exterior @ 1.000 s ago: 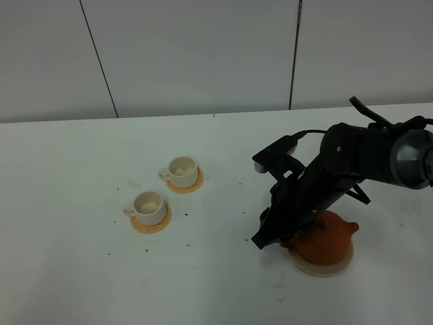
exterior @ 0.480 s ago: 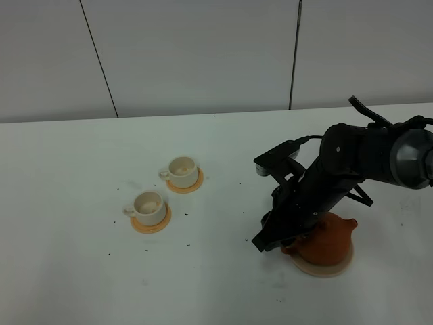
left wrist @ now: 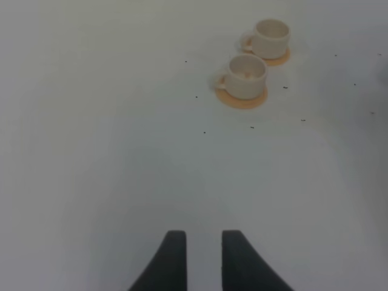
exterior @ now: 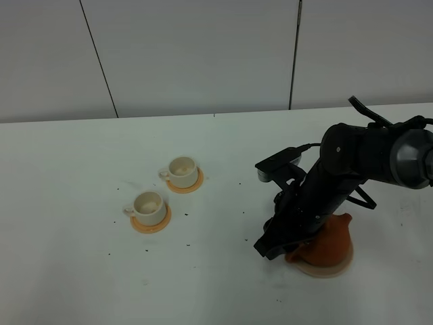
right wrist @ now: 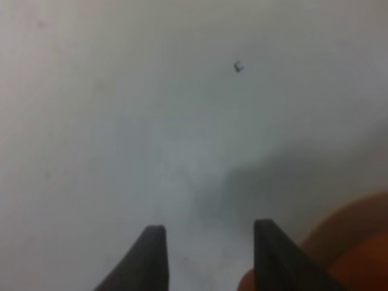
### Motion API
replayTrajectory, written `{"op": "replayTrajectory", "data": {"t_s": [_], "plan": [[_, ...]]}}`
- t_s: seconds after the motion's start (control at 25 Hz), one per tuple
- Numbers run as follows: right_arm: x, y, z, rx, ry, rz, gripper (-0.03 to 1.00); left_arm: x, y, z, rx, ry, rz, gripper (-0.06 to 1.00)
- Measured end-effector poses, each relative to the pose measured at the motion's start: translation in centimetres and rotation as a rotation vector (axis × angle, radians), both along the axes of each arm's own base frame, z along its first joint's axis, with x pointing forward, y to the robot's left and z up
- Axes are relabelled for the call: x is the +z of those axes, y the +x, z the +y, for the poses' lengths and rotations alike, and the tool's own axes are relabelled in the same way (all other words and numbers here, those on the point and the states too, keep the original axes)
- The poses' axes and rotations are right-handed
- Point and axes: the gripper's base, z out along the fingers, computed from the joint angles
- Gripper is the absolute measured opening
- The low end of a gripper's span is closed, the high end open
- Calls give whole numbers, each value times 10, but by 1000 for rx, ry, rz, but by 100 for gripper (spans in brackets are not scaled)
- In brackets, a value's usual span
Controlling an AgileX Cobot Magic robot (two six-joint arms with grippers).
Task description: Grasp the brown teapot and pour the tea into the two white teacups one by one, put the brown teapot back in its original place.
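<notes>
Right arm reaches down into the lower right of the high camera's frame. Its end effector (exterior: 269, 245) sits low over the desk (exterior: 67, 203), just left of the brown teapot (exterior: 326, 242). In the right wrist view I see the two fingers (right wrist: 151, 257) partly open with bare desk between them. The teapot's rounded side lies against the outer edge of one finger, and I cannot tell whether they touch. Nothing is pinched.

The teapot stands upright on the pale tan coaster (exterior: 323, 269), whose rim shows below and right of the pot. The arm covers the pot's upper left part, so I cannot see the lid or handle.

The left end effector (left wrist: 203, 260) shows in its own wrist view only. Its fingers stand a little apart, with desk visible in the gap, and it holds nothing.

The two white teacups are left of centre in the high view, well apart from the teapot. The rear cup (exterior: 183, 169) and the front cup (exterior: 148, 202) each stand upright on an orange coaster (exterior: 161, 222). Their insides look pale. Small dark specks are scattered over the desk around them.
</notes>
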Motion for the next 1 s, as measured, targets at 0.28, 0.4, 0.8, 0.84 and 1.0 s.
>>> {"op": "replayTrajectory", "data": {"t_s": [0.28,0.4,0.8,0.84,1.0], "plan": [[0,-4,-1,0,-10,48,32,0,0,0,0,0,0,22],[-1,-6,-1,3,-13,66,32,0,0,0,0,0,0,23],[14,-10,-3,13,-18,66,31,0,0,0,0,0,0,23],[17,-10,-3,19,-19,68,31,0,0,0,0,0,0,23],[22,-8,-2,28,-18,61,30,0,0,0,0,0,0,23]]}}
